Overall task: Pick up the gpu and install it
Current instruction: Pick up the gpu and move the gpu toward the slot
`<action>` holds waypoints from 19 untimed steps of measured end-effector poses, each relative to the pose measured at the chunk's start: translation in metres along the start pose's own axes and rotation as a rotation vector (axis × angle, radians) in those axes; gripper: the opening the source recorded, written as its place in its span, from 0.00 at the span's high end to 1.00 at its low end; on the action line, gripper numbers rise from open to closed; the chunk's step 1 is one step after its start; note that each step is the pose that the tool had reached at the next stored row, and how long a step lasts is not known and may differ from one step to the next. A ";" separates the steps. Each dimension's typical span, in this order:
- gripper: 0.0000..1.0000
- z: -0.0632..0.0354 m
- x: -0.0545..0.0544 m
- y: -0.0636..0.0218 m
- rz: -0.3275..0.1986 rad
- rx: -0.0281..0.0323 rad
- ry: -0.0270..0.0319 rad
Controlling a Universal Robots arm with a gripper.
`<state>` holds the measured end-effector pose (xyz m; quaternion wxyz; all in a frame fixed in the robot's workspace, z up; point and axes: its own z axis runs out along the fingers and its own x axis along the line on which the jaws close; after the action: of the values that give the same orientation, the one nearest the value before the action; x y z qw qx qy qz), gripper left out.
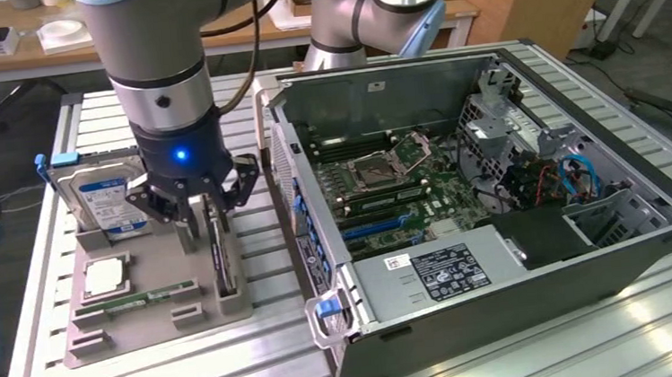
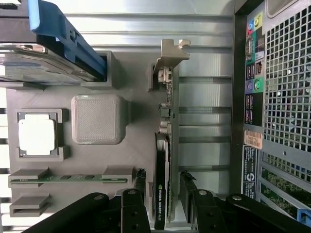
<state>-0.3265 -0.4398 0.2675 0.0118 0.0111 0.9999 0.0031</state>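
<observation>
The gpu (image 2: 163, 145) stands on its long edge in a slot along the side of the grey tray (image 2: 136, 73) that faces the open computer case (image 1: 537, 294). Its long axis runs parallel to the case's rear panel, and a strip of bare slatted table (image 2: 204, 97) lies between tray and case. On the card's other side a rounded grey block (image 2: 99, 119) sits near it, with a narrow channel of tray floor between. The silver bracket (image 2: 171, 56) is at the end of the card toward the hard drive (image 1: 103, 202). The black shrouded end lies between the fingers and reads "NVIDIA QUADRO", followed by characters too small to make out. The gripper (image 1: 205, 226) hangs over the card with its pincer spread narrowly. One finger stands on each side of the board, with a thin gap showing on both sides in the wrist view. The hard drive has a blue and white label whose text cannot be read. The same goes for the dark label (image 1: 445, 272) on the power supply and the orange sticker (image 2: 252, 140) on the case's rear. A processor (image 1: 103, 277) and a memory stick (image 1: 140, 300) lie in their own recesses, well apart from the card.
</observation>
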 end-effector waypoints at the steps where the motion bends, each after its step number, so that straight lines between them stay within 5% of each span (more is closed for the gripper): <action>1: 0.58 0.0011 0.000 0.0000 0.000 0.0000 0.0000; 19: 0.58 0.0207 0.000 -0.0003 0.000 0.0000 -0.0001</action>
<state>-0.3265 -0.4399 0.2468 0.0119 0.0112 0.9999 0.0031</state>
